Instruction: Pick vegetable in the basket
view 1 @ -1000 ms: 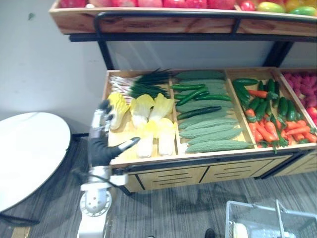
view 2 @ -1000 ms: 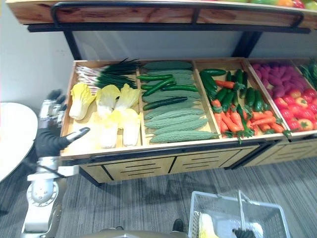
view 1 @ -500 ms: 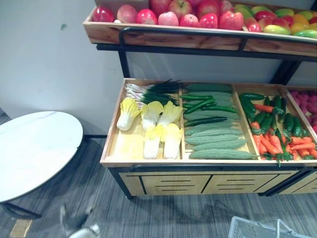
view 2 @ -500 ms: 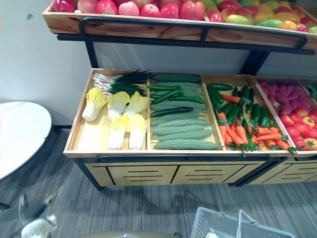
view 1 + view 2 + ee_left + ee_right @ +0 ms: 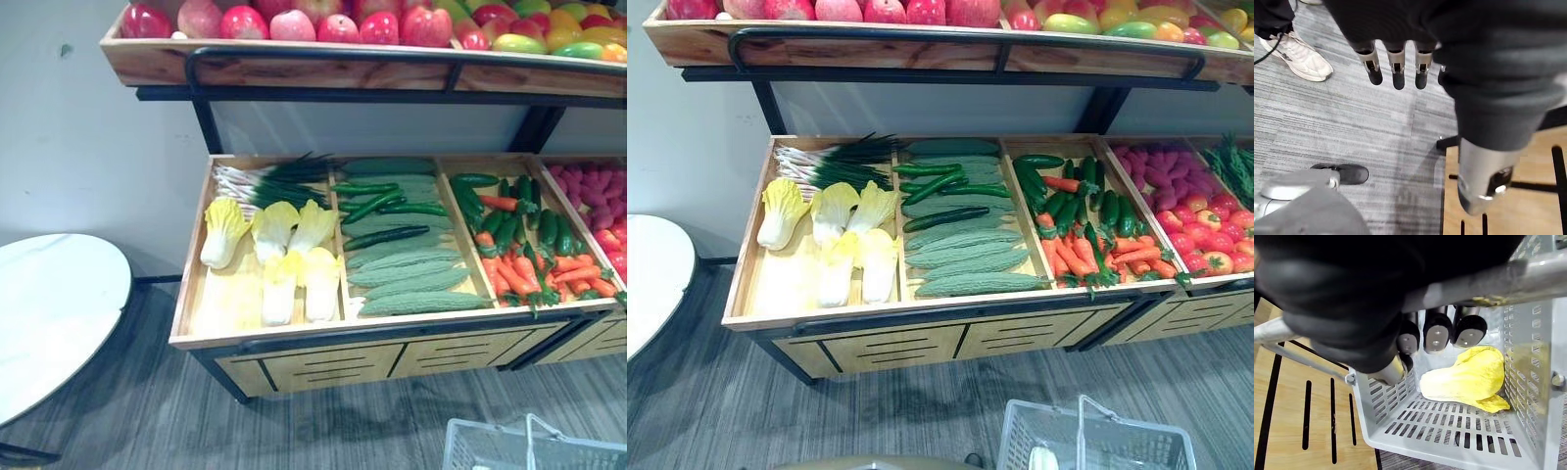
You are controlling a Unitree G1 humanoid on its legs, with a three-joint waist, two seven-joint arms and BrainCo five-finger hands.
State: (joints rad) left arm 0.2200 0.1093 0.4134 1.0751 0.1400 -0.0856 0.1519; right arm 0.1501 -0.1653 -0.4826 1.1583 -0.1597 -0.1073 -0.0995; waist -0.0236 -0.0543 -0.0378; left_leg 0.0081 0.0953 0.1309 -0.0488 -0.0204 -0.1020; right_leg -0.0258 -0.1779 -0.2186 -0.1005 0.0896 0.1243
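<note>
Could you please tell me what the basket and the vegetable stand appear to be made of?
The basket looks like moulded light-grey plastic, matte, judging by its slotted walls and floor; its handle seems bare metal with a dull sheen. The vegetable stand appears to be pale wood, with faint grain showing, on a black frame, probably painted metal.

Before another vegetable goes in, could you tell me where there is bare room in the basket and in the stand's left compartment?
The basket has bare slatted floor beside its one yellow cabbage. The left compartment has bare wood at its front-left corner, beside the cabbages. The gourds and carrots lie packed.
</note>
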